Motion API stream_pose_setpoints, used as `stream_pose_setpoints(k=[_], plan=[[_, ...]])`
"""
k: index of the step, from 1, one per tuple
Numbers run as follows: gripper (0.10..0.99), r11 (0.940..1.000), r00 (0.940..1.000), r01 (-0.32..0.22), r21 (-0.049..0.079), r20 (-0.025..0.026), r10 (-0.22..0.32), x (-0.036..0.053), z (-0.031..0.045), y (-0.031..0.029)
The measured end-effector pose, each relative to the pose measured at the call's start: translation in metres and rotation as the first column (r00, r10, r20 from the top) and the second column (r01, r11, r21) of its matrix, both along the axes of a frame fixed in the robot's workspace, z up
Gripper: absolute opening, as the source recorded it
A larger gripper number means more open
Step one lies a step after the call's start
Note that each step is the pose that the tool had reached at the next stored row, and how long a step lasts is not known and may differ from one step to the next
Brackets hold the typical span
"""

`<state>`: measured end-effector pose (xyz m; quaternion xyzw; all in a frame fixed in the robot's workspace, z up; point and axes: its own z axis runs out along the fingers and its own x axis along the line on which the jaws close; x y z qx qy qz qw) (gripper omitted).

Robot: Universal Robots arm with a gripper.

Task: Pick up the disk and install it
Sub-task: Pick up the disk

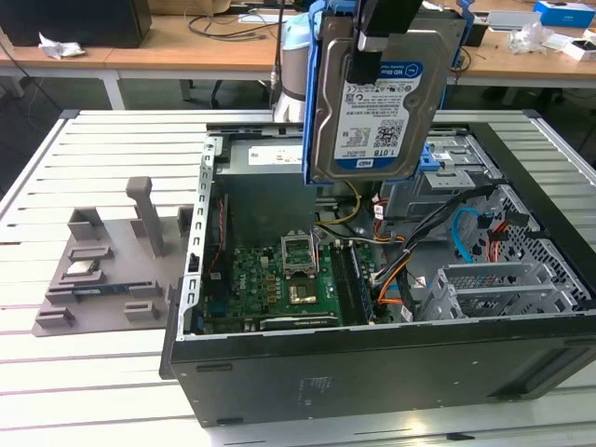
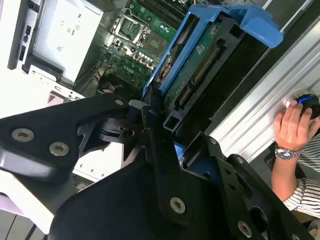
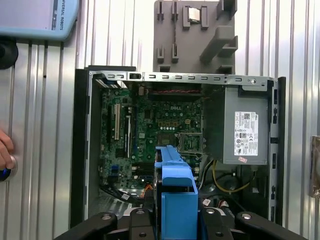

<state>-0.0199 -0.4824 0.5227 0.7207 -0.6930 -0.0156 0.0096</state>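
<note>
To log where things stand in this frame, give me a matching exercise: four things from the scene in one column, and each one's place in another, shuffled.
Things:
1. the disk
2. power supply
3. grey fixture
4. person's hand

Places:
A. lies on the slatted table, at the exterior view's left of the computer case
B. mounted inside the open computer case
C. held in the gripper above the case
D. rests on a small dark object, outside the case

Pairs: 1-C, 2-B, 3-A, 4-D
</note>
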Motion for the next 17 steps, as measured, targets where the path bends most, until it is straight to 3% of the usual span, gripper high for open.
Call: stream_pose_setpoints(k=[4,7,9,10,17], plan=[[0.369,1.0,1.0,0.0,0.0,0.0,0.0,0.0,-0.0009,-0.0121],[0.369,1.0,1.0,0.0,0.003,0.0,0.0,0.0,-0.0026,-0.0274],[0.369,0.9999,1.0,0.0,0.011,0.0001,0.0,0.0,-0.0041,-0.0419],[0.369,0.9999,1.0,0.0,0.011,0.0,0.0,0.0,-0.0046,-0.0455],[0.369,0.9999,1.0,0.0,0.011,-0.0001,0.0,0.0003,-0.0094,-0.0529]])
